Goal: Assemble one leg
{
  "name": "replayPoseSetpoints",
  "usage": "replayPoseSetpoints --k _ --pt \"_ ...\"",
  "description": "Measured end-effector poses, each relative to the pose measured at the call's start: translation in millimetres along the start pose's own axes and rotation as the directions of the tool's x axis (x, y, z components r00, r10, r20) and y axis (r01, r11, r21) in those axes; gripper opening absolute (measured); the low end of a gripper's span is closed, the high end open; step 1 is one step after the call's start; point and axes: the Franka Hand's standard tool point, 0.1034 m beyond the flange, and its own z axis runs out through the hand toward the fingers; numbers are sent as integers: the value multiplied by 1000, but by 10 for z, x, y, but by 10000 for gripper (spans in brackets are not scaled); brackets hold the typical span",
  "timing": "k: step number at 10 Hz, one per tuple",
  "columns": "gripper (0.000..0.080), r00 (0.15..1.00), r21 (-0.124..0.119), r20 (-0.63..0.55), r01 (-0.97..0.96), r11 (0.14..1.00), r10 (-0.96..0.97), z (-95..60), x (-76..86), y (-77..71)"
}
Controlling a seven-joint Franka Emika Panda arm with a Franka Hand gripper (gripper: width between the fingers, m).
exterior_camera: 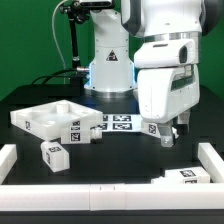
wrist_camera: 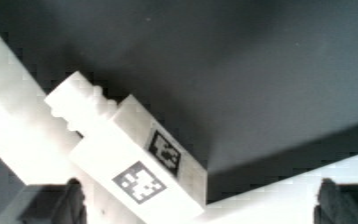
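A leg (wrist_camera: 133, 150), a chunky white post with a black-and-white tag, lies on the dark table against a white rail (wrist_camera: 7, 110). In the exterior view this leg (exterior_camera: 186, 177) lies at the front on the exterior view's right. My gripper (exterior_camera: 168, 132) hangs above the table, behind and a little to the left of it. In the wrist view the gripper (wrist_camera: 197, 205) is open. Its dark fingertips (wrist_camera: 51, 205) stand wide apart, with the leg's near end between them and nearer one finger. Nothing is held.
The large white square panel (exterior_camera: 45, 113) lies on the exterior view's left, with two more legs (exterior_camera: 55, 152) (exterior_camera: 78, 128) beside it. The marker board (exterior_camera: 120, 123) lies in the middle at the back. White rails (exterior_camera: 212, 160) border the table's edges.
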Motion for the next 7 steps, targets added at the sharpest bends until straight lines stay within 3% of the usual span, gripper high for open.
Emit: replayPoseSetpoints --k 1,3,4,5,6,7 --pt "650 1000 0 0 0 1000 0 1 0 0" --pt "650 996 -26 -17 92 995 -93 43 24 98" --pt "650 992 -31 -21 125 992 -126 80 113 186" --pt "650 989 -19 -18 146 989 -147 165 216 255" --pt "650 988 -11 -23 151 988 -151 257 272 226" --pt "650 987 -32 -50 153 988 -154 321 338 139"
